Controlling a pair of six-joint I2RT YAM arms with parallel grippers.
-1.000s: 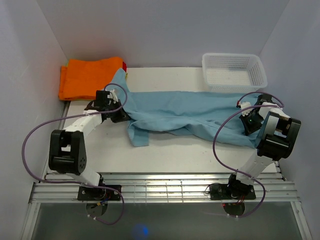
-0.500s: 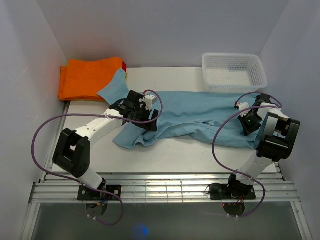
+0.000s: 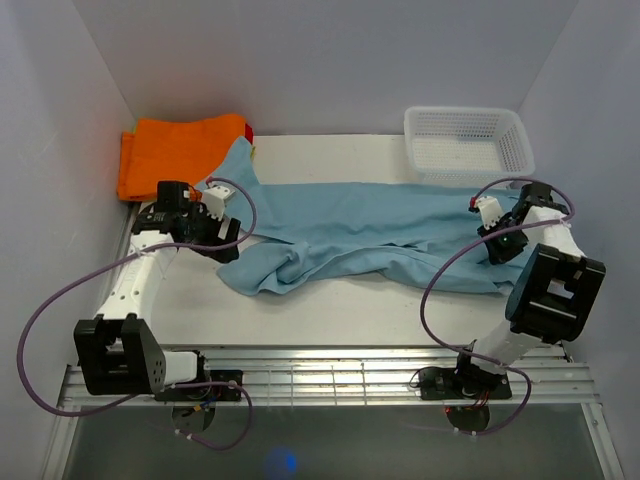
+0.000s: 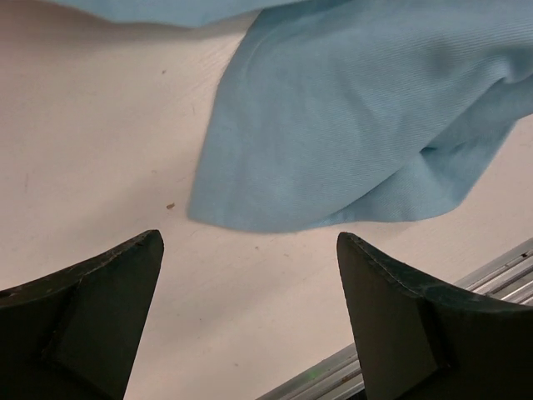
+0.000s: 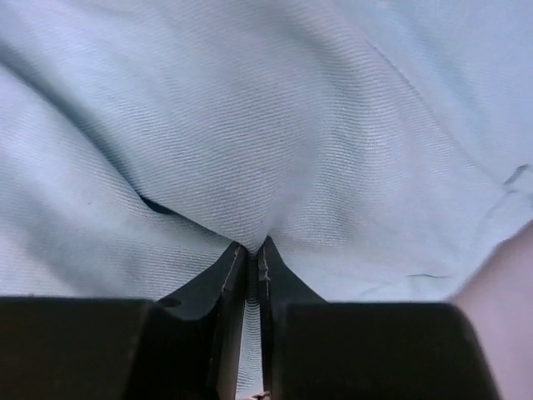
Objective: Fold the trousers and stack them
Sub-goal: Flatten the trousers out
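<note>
The light blue trousers (image 3: 370, 225) lie spread across the white table (image 3: 330, 310), one leg end bunched in a loose fold at the lower left (image 3: 265, 275). My left gripper (image 3: 228, 238) stands open just left of that fold. In the left wrist view its fingers (image 4: 100, 283) are wide apart over bare table, with the trousers' edge (image 4: 358, 125) ahead of them and nothing between them. My right gripper (image 3: 497, 238) holds the trousers' right end just above the table. In the right wrist view its jaws (image 5: 252, 243) pinch a ridge of the blue cloth (image 5: 250, 108).
A folded orange garment (image 3: 175, 155) lies at the back left corner, touching the trousers' upper left tip. A white mesh basket (image 3: 468, 143) stands at the back right. Metal rails (image 3: 320, 365) run along the near edge, and walls close in on both sides.
My left gripper carried the leg end rightward, opened and let it go, then drew back to the left. The leg now lies bunched. The right gripper keeps hold of the cloth.
</note>
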